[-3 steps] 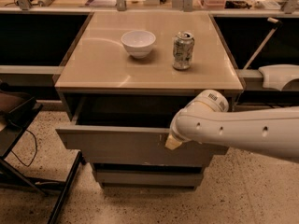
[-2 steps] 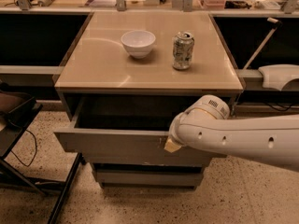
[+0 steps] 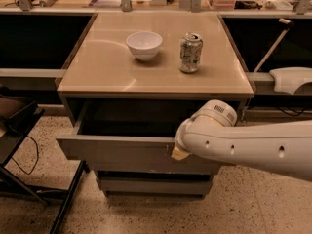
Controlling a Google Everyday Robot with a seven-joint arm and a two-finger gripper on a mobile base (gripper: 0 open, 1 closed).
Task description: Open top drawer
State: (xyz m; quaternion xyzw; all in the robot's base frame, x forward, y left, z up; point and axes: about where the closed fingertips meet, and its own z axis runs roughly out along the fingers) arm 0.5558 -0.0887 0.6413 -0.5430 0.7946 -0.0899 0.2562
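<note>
**Top drawer.** We found the top drawer (image 3: 114, 155) standing partly out of the cabinet (image 3: 97, 77). Its long grey front sat forward of the cabinet face, and the dark inside of the tray showed behind it, under the top panel. The front was level and ran nearly the full width of the cabinet.

**Gripper.** The gripper (image 3: 179, 153) was at the face of the drawer front, right of centre. We saw only a pale tan tip against that face, because the white wrist covered the rest. We could not make out the grip state. The arm (image 3: 253, 145) entered from the right and lay across the right end of the drawer front.

**Lower drawer.** A narrower grey lower drawer (image 3: 156, 185) sat beneath the top one, set further back.

**Cabinet top.** We noted two items on the tan surface, near each other but apart:
- a white bowl (image 3: 144, 44), upright, left of centre
- a can (image 3: 190, 52), upright, just right of the bowl

**Surroundings.** A black stand (image 3: 14, 112) stood left of the cabinet on the speckled floor (image 3: 253, 204).
</note>
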